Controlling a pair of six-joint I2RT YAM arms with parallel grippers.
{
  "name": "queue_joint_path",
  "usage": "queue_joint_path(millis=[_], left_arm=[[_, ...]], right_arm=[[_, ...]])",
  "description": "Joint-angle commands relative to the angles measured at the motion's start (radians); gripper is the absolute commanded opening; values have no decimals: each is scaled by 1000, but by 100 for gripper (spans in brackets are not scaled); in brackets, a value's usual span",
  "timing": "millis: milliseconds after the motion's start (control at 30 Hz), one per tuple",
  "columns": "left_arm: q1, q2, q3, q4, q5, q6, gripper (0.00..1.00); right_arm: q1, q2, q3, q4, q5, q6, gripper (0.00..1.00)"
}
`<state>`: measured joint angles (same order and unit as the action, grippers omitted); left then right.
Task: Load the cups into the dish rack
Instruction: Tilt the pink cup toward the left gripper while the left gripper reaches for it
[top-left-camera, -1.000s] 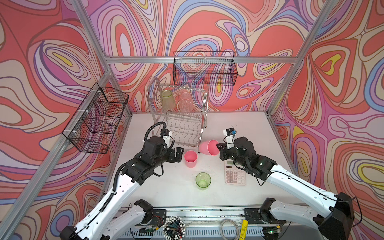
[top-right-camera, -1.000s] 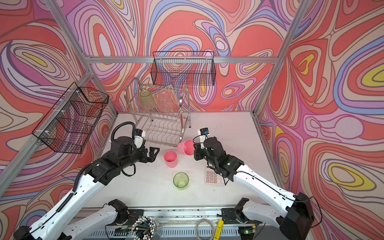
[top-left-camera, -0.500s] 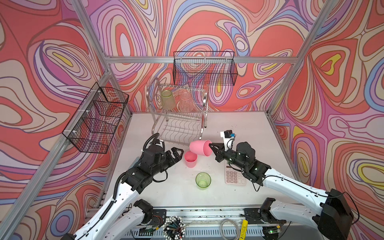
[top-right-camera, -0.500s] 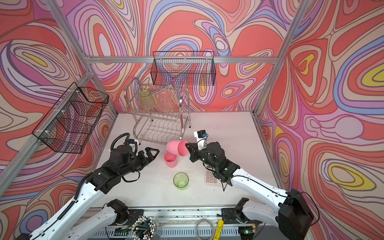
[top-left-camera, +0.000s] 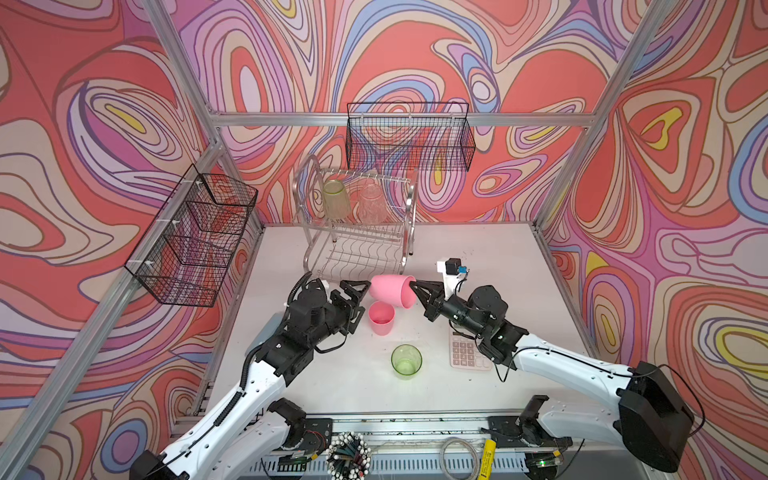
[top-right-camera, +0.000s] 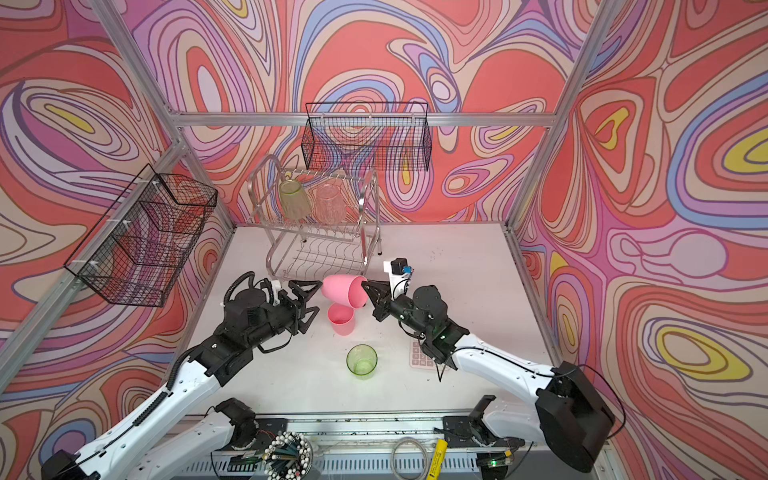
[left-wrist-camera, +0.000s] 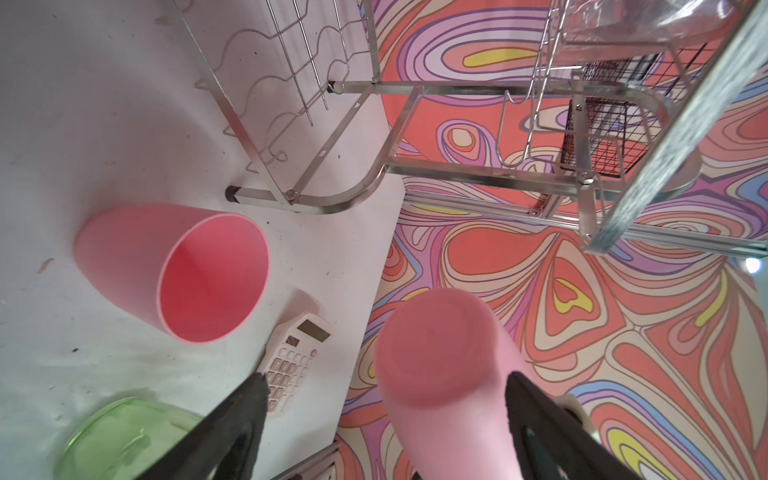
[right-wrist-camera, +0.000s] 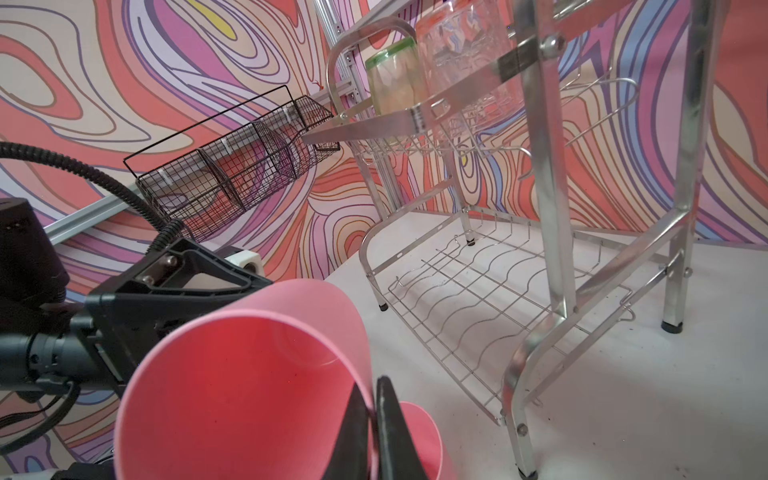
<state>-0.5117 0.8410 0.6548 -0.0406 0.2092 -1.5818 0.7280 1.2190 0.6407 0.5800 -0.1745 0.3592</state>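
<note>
Pink cup (top-left-camera: 392, 291) hangs sideways above the worktop (top-left-camera: 478, 257), its rim pinched by the closed right tool (top-left-camera: 412, 286), its base sitting between the wide-open jaws of the left tool (top-left-camera: 363, 297).

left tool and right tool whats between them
A sideways pink cup, rim pinched by the right tool, base at the open left tool; both top views.
</note>
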Motion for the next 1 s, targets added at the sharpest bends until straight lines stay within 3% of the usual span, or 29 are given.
queue_joint_path(millis=[0, 433, 967], left_arm=[[-6, 1, -6, 102, 1, -95, 92], [-24, 172, 37, 306, 88, -187, 92], [-57, 241, 40, 397, 73, -231, 87]], right_arm=[[2, 14, -18, 88, -16, -10, 0], [4, 72, -8, 132, -32, -11, 0], [4, 141, 15, 152, -19, -32, 0]])
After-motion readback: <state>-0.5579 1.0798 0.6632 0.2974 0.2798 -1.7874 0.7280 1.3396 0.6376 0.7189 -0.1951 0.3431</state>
